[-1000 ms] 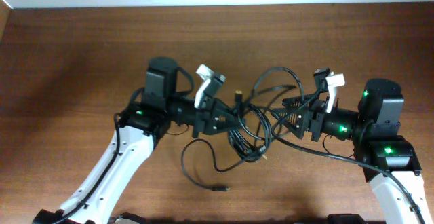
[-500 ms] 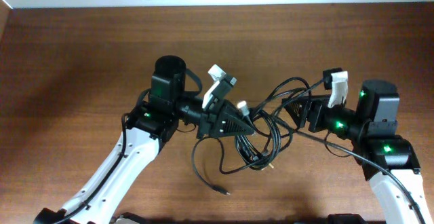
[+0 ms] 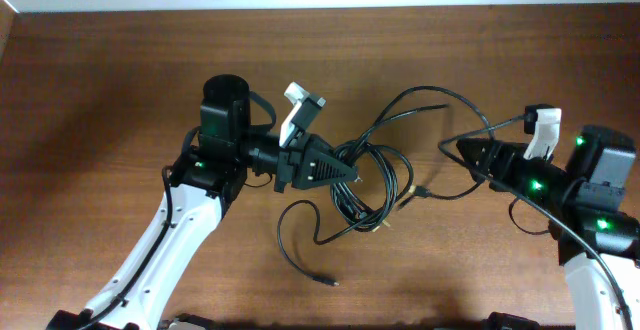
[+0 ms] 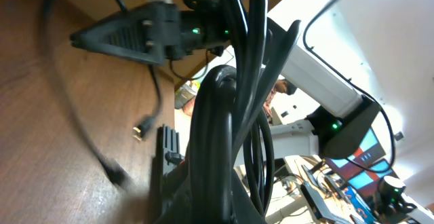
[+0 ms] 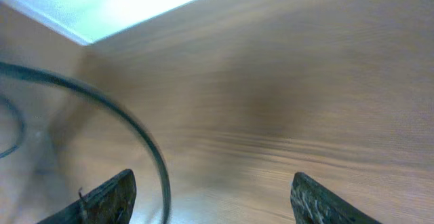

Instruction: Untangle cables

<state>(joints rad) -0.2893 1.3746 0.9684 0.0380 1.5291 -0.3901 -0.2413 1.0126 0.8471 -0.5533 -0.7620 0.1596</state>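
Note:
The cables are a tangle of thin black loops in the middle of the wooden table. One loose plug end lies toward the front, another to the right, and a gold tip shows under the tangle. My left gripper is shut on the bundle, which fills the left wrist view between the jaws. My right gripper is open and empty to the right of the tangle. In the right wrist view its fingers are wide apart, with one cable arc beside the left finger.
The brown wooden table runs to a white wall at the back. The thicker black wire fixed to my right arm curves above it. A long loop of cable reaches up and right from the tangle.
My right gripper has drawn back to the right, away from the tangle, and now holds nothing. My left gripper has risen a little with the bundle, and the loops have spread out.

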